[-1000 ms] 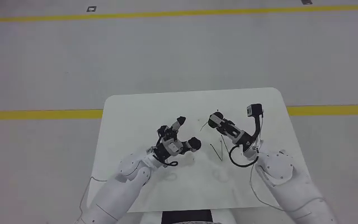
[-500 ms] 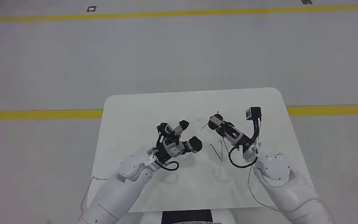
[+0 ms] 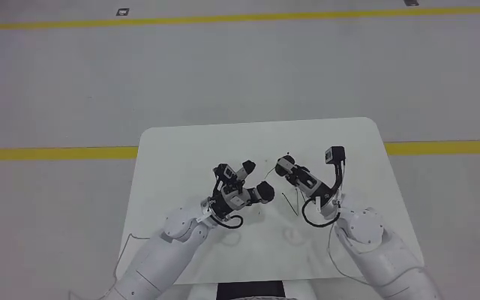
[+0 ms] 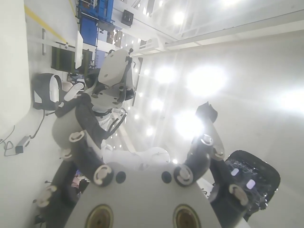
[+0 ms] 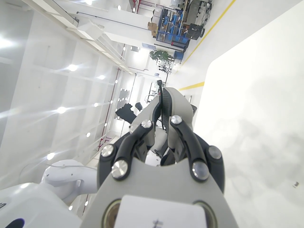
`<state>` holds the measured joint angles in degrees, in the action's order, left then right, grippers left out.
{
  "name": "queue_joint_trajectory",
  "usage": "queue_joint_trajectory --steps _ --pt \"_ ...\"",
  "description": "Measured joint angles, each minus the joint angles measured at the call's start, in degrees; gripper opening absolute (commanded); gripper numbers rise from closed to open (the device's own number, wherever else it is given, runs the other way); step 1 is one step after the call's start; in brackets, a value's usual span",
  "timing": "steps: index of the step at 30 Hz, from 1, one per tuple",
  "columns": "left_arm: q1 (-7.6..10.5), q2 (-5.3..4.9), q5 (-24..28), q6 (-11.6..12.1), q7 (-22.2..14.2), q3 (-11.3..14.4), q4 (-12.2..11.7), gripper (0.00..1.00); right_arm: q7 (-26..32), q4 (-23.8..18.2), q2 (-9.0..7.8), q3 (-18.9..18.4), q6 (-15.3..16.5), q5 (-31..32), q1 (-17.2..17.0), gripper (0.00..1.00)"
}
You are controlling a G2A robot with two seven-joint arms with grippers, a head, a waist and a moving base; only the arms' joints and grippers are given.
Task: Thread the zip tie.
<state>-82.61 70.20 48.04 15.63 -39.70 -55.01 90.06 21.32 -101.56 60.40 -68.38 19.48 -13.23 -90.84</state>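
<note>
1. Zip tie (image 5: 162, 100): black, held above the table and clear of its surface. Its strap lies between the pads of the right gripper (image 5: 159, 110), and its square head sticks out just past the fingertips.
2. Right gripper (image 3: 282, 165): jaws pressed together on the strap. It hangs over the middle of the table, with its tip pointing toward the left gripper.
3. Left gripper (image 3: 256, 178): jaws spread wide with nothing between them. It is just beside the right gripper's tip, apart from it. In the left wrist view its own fingers (image 4: 116, 71) stand far apart.
4. Table (image 3: 187, 150): white with rounded corners, and both arms are over its near half.
5. Thin dark lines (image 3: 288, 202): on the table surface under the right gripper. I cannot tell whether they are strap or shadow.
6. Black cable (image 3: 315, 217): looped at the right wrist, near the lines.
7. Dark speck (image 5: 295, 184): a small mark on the table, well apart from the grippers.
8. Yellow floor line (image 3: 75, 153): runs behind the table on both sides.
9. Change over the last second: the left gripper has shifted toward the right gripper, and the right gripper has edged toward the left. The gap between them is narrower. The pinch on the strap is unchanged.
</note>
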Motion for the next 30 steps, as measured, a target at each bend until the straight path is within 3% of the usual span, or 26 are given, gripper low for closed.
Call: queue_joint_trajectory --steps 2,9,12,21,30 --pt "0.13 0.07 0.2 0.4 -0.2 0.2 -0.3 0.46 -0.1 -0.2 0.23 0.1 0.0 0.9 -0.2 0.00" --pt "0.15 0.01 -0.5 0.8 0.2 0.0 -0.5 0.31 0.4 -0.6 0.98 -0.1 0.0 2.4 -0.8 0.00" --pt "0.07 -0.04 -0.5 0.6 0.3 -0.1 -0.5 0.26 0.7 -0.7 1.27 -0.3 0.0 2.9 -0.9 0.00" --pt "0.00 -0.15 -0.9 0.1 0.7 -0.3 -0.6 0.23 2.6 -1.9 2.11 -1.2 0.0 3.7 -1.1 0.00" --pt "0.06 -0.20 -0.7 0.0 0.8 -0.5 -0.8 0.11 4.0 -2.1 2.94 -1.8 0.0 5.0 -1.5 0.00"
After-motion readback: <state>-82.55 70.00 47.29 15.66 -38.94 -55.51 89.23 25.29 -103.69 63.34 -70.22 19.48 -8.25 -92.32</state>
